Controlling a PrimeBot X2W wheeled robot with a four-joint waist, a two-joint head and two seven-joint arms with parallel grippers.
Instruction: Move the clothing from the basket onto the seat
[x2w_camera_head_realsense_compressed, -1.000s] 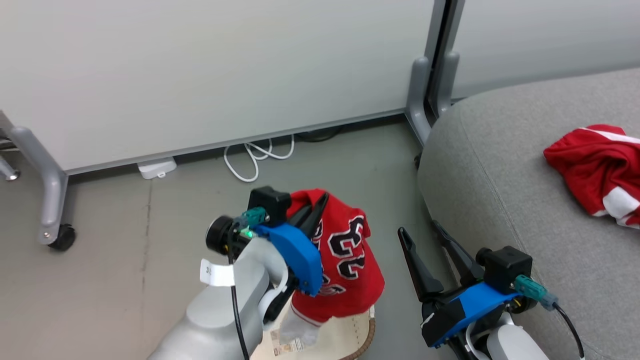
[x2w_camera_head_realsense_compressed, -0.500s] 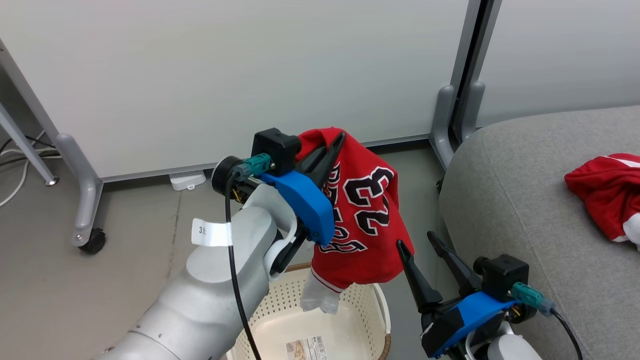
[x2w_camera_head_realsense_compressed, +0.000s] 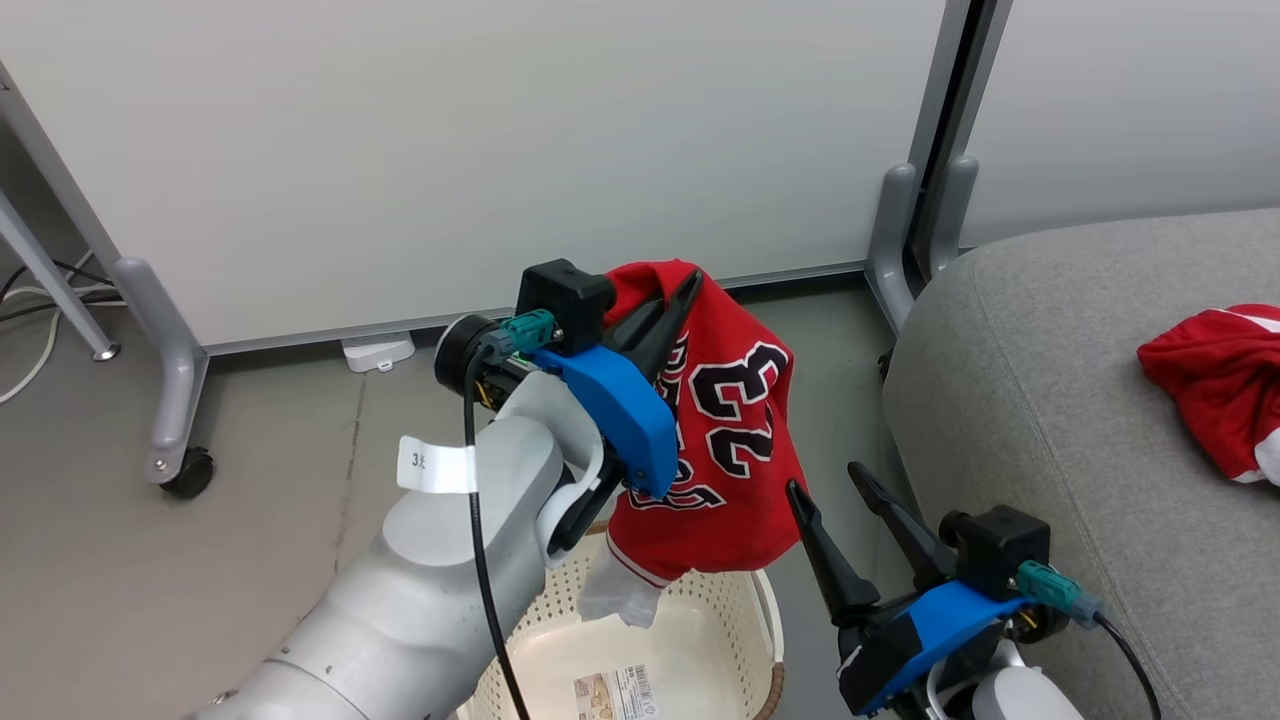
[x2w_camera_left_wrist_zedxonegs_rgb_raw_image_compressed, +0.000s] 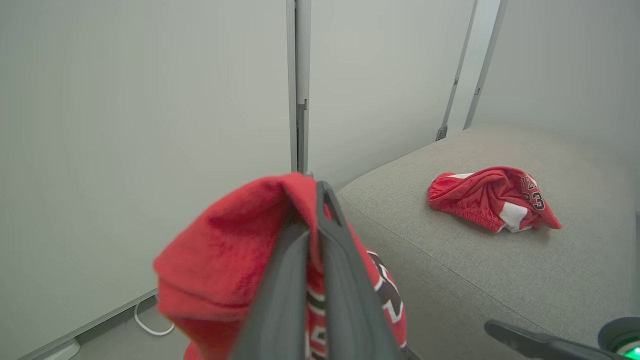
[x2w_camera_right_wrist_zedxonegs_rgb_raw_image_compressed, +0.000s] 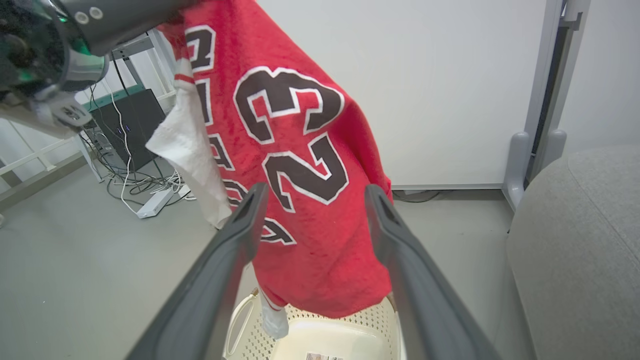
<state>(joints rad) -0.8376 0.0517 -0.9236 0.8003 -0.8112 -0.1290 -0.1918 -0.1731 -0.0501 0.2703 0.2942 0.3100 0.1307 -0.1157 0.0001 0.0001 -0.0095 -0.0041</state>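
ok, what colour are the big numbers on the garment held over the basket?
Black with white outlines, on the red jersey, clearest in the right wrist view.

walls: pale partition panels (x2w_camera_head_realsense_compressed: 450, 150) | floor (x2w_camera_head_realsense_compressed: 180, 600): plain grey (one seam) | left: castered panel leg (x2w_camera_head_realsense_compressed: 170, 390), cables (x2w_camera_right_wrist_zedxonegs_rgb_raw_image_compressed: 130, 182)

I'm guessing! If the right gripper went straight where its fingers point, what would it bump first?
Probably the red jersey hanging from the left gripper: it fills the gap between the open fingers of the right gripper, though how far off is unclear.
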